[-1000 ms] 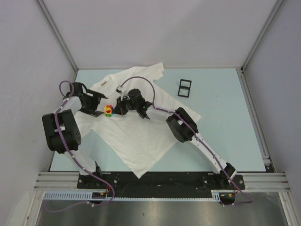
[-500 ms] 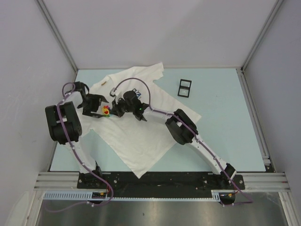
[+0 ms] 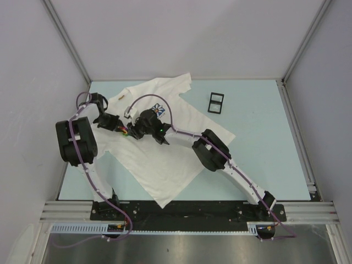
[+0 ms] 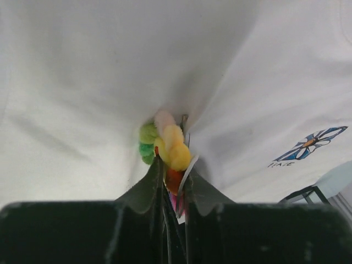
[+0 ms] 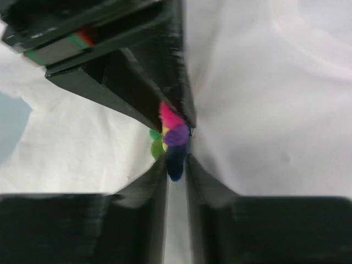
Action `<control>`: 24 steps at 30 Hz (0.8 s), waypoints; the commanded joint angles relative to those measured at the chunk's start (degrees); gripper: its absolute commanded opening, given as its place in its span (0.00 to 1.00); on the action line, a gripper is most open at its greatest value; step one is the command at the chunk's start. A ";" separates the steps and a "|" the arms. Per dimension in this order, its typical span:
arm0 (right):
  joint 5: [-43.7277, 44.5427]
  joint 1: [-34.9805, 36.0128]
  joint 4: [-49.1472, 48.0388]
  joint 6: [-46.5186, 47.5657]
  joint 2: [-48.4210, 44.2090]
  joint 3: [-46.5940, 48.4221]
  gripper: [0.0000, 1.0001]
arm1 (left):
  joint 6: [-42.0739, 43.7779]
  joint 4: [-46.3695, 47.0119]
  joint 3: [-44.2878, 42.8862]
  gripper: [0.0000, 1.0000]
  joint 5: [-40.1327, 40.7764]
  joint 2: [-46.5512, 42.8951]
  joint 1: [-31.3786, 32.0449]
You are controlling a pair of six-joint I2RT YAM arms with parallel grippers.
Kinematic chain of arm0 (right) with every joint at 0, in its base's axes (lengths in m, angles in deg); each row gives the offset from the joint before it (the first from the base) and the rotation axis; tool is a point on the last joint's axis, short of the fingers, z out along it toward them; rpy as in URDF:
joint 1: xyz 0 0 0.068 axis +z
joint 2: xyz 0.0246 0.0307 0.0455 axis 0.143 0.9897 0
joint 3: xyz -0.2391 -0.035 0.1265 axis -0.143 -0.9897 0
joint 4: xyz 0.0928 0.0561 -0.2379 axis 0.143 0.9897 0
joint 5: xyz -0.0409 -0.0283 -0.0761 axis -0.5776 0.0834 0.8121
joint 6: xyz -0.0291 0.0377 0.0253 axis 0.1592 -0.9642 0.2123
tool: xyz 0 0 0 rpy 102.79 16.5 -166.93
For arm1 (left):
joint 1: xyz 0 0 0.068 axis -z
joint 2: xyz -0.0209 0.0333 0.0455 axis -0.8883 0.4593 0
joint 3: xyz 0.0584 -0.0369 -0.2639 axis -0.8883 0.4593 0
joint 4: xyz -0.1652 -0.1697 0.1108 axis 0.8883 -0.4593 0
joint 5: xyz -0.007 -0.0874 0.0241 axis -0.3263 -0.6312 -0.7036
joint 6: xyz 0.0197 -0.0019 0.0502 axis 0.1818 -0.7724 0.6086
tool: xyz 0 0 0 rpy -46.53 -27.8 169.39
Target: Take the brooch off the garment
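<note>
The garment (image 3: 165, 159), a white T-shirt, lies spread on the table with its blue flower emblem (image 3: 158, 109) showing beside the right arm. The brooch (image 3: 126, 132), a many-coloured pompom flower, sits on a pulled-up fold of the cloth. My left gripper (image 3: 122, 128) is shut on the brooch (image 4: 170, 146), with its orange part and metal clip pinched between the jaws (image 4: 175, 173). My right gripper (image 3: 134, 132) faces it from the other side. Its jaws (image 5: 176, 165) stand slightly apart, the brooch's (image 5: 175, 135) dark blue petal between the tips. The left fingers (image 5: 148, 88) show above.
A small black two-pane frame (image 3: 216, 103) lies on the light blue table (image 3: 264, 137) to the right of the shirt. A tan collar label (image 3: 121, 95) sits near the left arm. Grey walls close in the back and both sides.
The left gripper has come down and closed on the brooch. The right gripper, shut before, has parted its jaws. The emblem is now uncovered.
</note>
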 commanded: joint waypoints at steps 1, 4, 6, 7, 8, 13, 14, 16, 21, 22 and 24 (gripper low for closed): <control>3.09 -0.45 2.12 -1.47 -5.81 0.59 0.42 | 2.44 3.17 -1.11 0.09 0.36 -0.56 0.37; -0.23 -2.82 4.32 -9.51 -8.19 0.24 0.53 | 4.20 6.77 0.29 0.00 0.10 -2.14 0.37; -4.62 -5.45 4.77 -15.43 -9.24 0.41 0.57 | 5.60 11.40 3.18 0.00 -0.78 -4.33 0.28; -7.34 -6.16 4.77 -21.72 -9.42 0.41 0.58 | 6.13 12.74 4.16 0.00 -1.91 -4.95 0.37; -7.98 -6.60 5.29 -23.96 -9.51 0.59 0.59 | 6.57 14.23 5.12 0.00 -2.62 -6.26 0.37; -10.09 -7.57 4.68 -30.82 -9.69 -0.90 0.59 | 9.21 24.69 13.29 0.00 -4.65 -12.06 0.28; -10.62 -7.83 4.16 -32.92 -9.34 -0.90 0.58 | 8.86 29.84 17.48 0.00 -5.17 -13.55 0.28; -11.32 -8.27 4.93 -34.00 -7.85 0.06 0.56 | 7.64 34.79 21.72 0.00 -5.79 -16.90 0.28; -12.73 -7.66 7.58 -34.62 -5.03 3.49 0.44 | 4.12 48.15 32.72 0.00 -6.58 -20.41 0.11; -12.73 -7.31 8.01 -34.44 -4.68 3.58 0.43 | 3.68 49.83 34.12 0.00 -6.49 -20.60 -0.16; -13.25 -7.13 8.63 -34.26 -4.07 3.93 0.41 | 2.45 53.44 37.73 0.00 -5.89 -21.30 -0.25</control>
